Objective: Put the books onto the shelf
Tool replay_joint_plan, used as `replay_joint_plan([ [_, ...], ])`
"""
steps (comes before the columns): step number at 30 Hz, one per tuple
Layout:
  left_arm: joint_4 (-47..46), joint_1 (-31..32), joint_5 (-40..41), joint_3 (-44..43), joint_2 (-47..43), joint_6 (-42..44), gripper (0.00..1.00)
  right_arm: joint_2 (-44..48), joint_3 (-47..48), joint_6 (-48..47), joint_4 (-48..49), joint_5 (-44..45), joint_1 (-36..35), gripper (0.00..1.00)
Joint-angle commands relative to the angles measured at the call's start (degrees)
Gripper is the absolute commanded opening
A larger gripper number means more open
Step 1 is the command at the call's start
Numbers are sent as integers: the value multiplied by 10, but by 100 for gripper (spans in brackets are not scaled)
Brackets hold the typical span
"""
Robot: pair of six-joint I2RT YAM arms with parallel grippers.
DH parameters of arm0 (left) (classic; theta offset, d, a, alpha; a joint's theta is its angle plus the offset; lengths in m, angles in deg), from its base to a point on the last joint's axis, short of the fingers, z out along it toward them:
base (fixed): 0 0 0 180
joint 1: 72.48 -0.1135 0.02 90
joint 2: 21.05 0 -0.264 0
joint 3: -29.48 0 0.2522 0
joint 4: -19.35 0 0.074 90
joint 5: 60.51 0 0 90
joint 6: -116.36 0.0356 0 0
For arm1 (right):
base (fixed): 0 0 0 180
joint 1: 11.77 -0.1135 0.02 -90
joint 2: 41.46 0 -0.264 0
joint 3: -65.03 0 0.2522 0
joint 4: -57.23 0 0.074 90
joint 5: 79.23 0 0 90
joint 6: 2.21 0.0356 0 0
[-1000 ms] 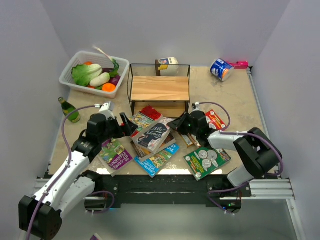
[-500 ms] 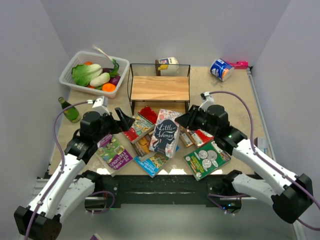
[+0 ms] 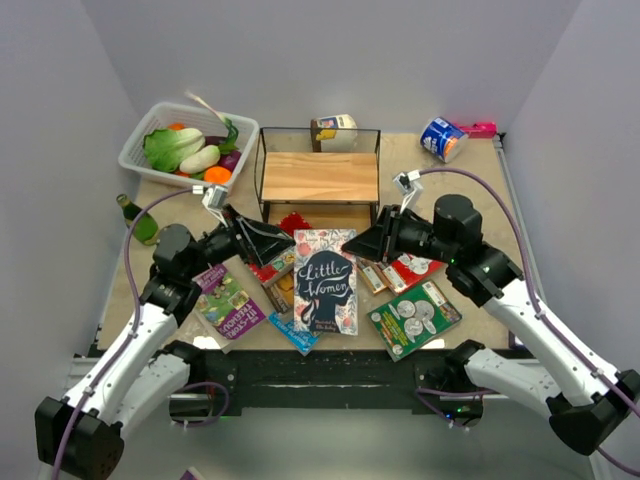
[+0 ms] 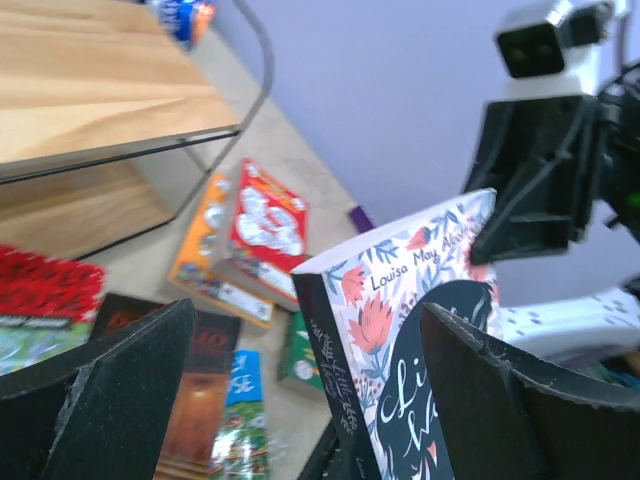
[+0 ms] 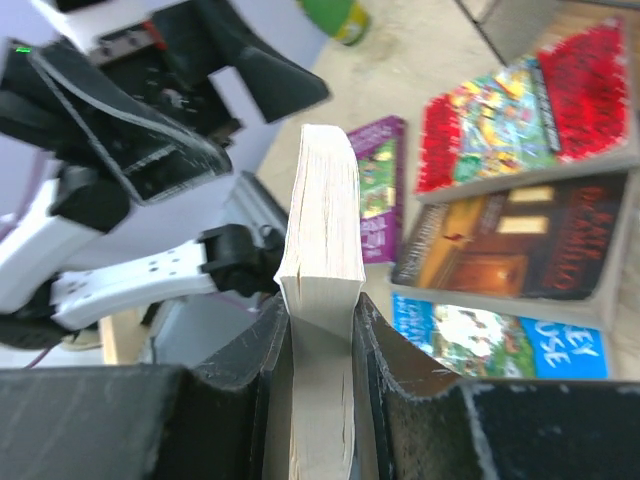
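Nothing rests yet on the small black metal-frame shelf with light wooden boards (image 3: 320, 177) at the far middle of the table (image 3: 480, 200); its top board is bare and no book shows on the lower one; the task looks barely begun. One dark paperback with a floral border (image 3: 325, 280) is lifted above the pile near the middle of the table's near edge; the rest lie flat on the table in front of the shelf, among them a green paperback with coins (image 3: 412, 318), a purple paperback (image 3: 230, 308) and a red paperback (image 3: 296, 222) just before the shelf's front; all of these are left to place.

The right arm reaches in from the near right corner, elbow bent, wrist turned leftward; the right gripper (image 3: 362, 246) is clamped on the cream page edge of the lifted book, cover facing up. The left arm stretches from the near left corner, pointing right; the left gripper (image 3: 272, 240) has its fingers spread wide, just beside the book's far left corner; whether it touches I cannot tell.
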Motion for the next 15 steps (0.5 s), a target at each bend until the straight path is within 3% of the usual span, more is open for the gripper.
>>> replay_joint_plan([
  [1,-193,2,-162,13,21,-72,100,17,73,30,42,-86,-1,0],
  [12,-307,3,-239,22,62,-133,100,-10,96,28,62,-130,0,0],
  [15,-345,3,-262,18,81,-150,87,-22,102,22,64,-143,-1,0],
])
